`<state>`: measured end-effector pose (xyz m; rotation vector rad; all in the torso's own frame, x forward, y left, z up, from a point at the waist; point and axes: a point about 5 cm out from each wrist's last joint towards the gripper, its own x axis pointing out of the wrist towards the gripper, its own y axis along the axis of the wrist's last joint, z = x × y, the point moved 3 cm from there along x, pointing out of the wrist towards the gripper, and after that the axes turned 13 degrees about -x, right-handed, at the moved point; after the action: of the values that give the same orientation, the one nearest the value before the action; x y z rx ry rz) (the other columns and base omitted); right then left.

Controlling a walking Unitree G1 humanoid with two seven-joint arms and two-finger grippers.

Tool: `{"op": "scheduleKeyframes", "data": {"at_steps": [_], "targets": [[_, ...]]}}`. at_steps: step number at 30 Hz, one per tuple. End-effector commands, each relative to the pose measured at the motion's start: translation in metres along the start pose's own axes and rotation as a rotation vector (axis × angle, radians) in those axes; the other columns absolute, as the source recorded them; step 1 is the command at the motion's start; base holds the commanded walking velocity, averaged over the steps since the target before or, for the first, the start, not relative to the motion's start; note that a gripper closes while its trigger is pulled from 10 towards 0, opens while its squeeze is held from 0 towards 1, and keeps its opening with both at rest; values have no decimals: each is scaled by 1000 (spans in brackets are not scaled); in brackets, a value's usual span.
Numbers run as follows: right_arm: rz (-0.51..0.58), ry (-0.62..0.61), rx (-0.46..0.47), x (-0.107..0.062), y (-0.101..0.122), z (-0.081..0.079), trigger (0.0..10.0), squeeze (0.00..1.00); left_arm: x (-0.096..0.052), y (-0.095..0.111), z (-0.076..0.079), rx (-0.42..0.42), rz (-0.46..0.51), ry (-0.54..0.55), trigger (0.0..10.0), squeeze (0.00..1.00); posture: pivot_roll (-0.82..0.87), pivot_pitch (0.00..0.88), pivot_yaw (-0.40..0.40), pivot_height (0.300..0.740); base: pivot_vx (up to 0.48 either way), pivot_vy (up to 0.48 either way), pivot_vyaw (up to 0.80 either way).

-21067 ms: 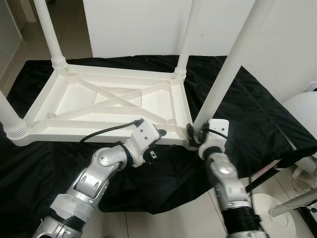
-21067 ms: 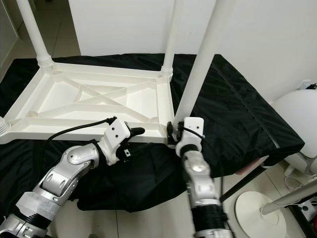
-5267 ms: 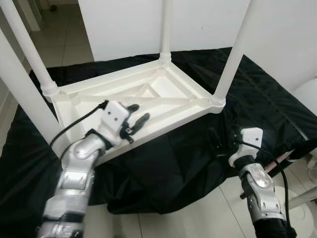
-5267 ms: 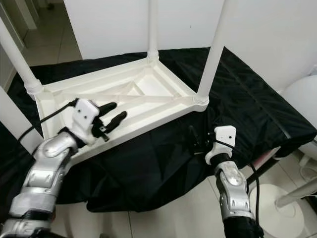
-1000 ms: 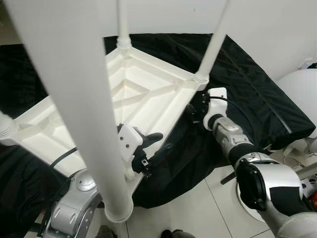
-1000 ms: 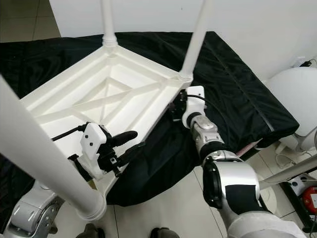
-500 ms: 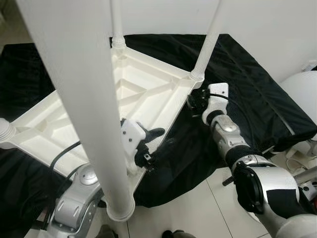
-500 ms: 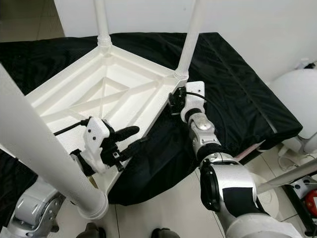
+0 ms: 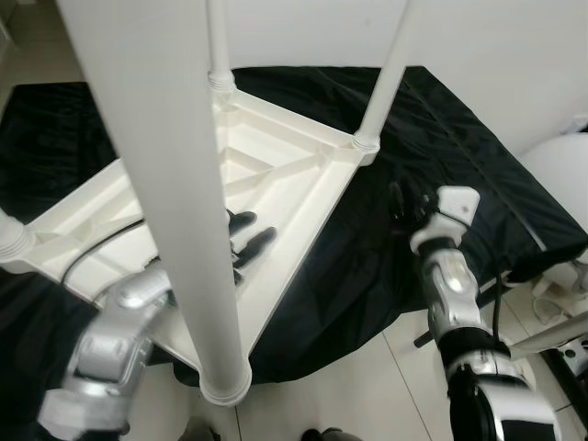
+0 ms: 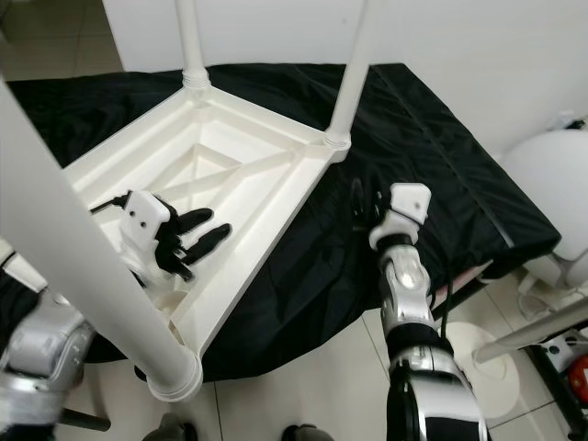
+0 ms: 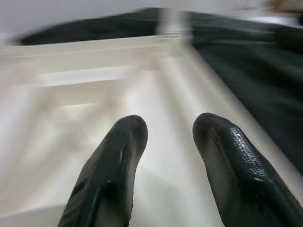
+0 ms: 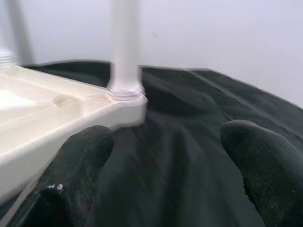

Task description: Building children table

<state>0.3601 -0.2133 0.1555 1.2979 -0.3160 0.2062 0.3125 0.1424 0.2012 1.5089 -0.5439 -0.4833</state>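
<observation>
I see the white children's table point(image 10: 248, 175) lying upside down on a black cloth point(image 10: 432, 175), its ribbed underside facing up and its legs standing upward. One leg point(image 10: 87, 276) rises right in front of my head camera at the near corner; another leg point(image 10: 354, 69) stands at the corner nearest my right arm. My left tool point(image 10: 204, 230) hovers over the underside of the table, near its long edge, with its two black fingers point(image 11: 111, 175) spread apart and holding nothing. My right tool point(image 10: 365, 202) hangs over the black cloth just beside that right-hand corner, apart from the table, fingers point(image 12: 80, 156) wide open and empty. A white rounded object point(image 10: 551, 184) sits off to the right, past the cloth's edge.
</observation>
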Motion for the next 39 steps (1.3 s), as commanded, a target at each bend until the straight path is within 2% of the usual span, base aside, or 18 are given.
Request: {"op": "scheduleKeyframes", "data": {"at_steps": [1,10,15,19,21,26,29,30,31,33,34,38,39], "targets": [[7,-13,6,-5,3,4,10000,0,-1,-1,-6,22,-8,1,10000,0,11,104,-26,740,0,0,0],[0,-7,-11,-21,3,12,10000,0,-10,-12,-17,66,-71,-31,10000,0,-3,92,-28,740,0,0,0],[-5,-1,-42,-24,5,23,10000,0,-30,-19,-14,105,-111,-147,10000,0,9,84,-41,740,0,0,0],[-7,0,-58,-26,11,27,10000,0,-34,-19,-13,126,-107,-180,10000,0,16,80,-50,740,0,0,0],[5,-1,-73,-25,19,34,10000,0,-41,-20,-10,144,-115,-242,10000,0,19,76,-59,740,0,0,0],[3,11,-100,-23,24,44,10000,0,-64,-28,-9,188,-216,-356,10000,0,19,67,-70,740,0,0,0],[-1,11,-102,-23,24,46,10000,0,-67,-28,-9,195,-220,-369,10000,0,19,67,-70,740,0,0,0],[-5,10,-106,-23,23,47,10000,0,-71,-32,-8,195,-257,-384,10000,0,21,64,-74,740,0,0,0],[-8,9,-109,-23,23,49,10000,0,-74,-35,-8,195,-283,-399,10000,145,21,64,-74,740,0,0,0],[-14,8,-112,-23,23,50,10000,0,-78,-38,-7,200,-313,-420,10000,145,21,63,-75,740,0,0,0],[-15,8,-114,-23,23,50,10000,0,-79,-39,-7,200,-318,-423,10000,1000,21,60,-76,740,0,0,0],[-21,14,-117,-23,24,50,10000,0,-82,-42,-6,199,-351,-440,10000,1000,24,59,-78,740,0,0,0],[-29,21,-120,-23,24,50,10000,0,-87,-50,-7,231,-421,-447,10000,1000,26,59,-80,740,0,0,0]]}}
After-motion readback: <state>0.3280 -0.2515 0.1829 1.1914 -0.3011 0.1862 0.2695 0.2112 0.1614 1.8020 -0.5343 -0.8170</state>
